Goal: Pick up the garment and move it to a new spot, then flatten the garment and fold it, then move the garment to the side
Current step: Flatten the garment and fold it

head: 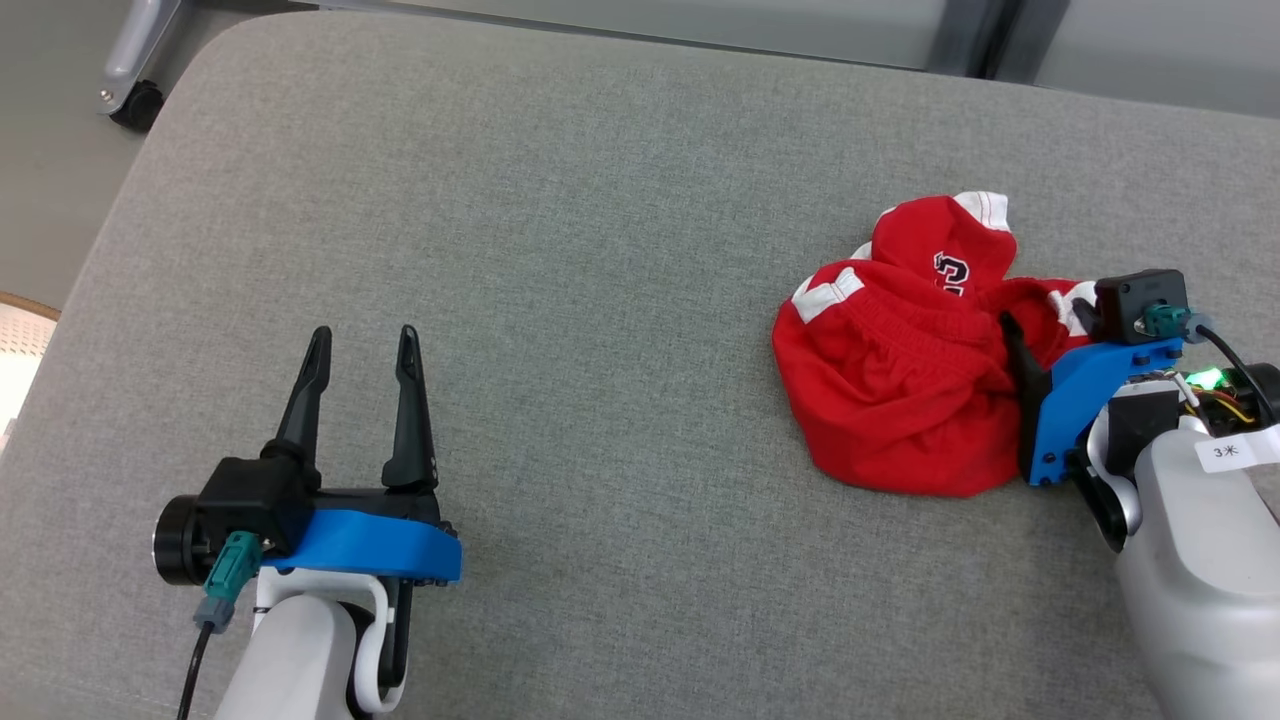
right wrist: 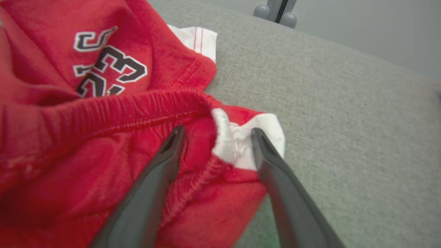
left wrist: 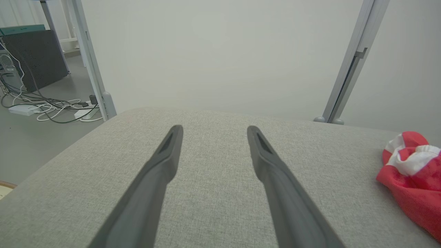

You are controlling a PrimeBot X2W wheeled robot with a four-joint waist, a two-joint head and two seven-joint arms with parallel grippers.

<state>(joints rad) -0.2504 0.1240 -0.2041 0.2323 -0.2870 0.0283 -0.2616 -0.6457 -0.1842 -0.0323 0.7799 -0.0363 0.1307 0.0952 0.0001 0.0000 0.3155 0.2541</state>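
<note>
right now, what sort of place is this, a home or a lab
Most likely a lab or test room, not a home: a grey fabric-covered table, pale partition panels in metal frames, and loose white and black cables on the grey floor.

Red garment (head: 900, 380) with white trim, crumpled in heap; right side of grey surface (head: 560, 300)

Wide grey woven-fabric pad (head: 600, 300) w/ rounded corners, flat & smooth; poss. a cushioned tabletop, hard to tell. On it, toward the robot's rt side, one crumpled red knit garment (head: 900, 400) w/ white trim & a dark number print, bunched in a heap, elastic waistband showing, in from the far edge.
</note>
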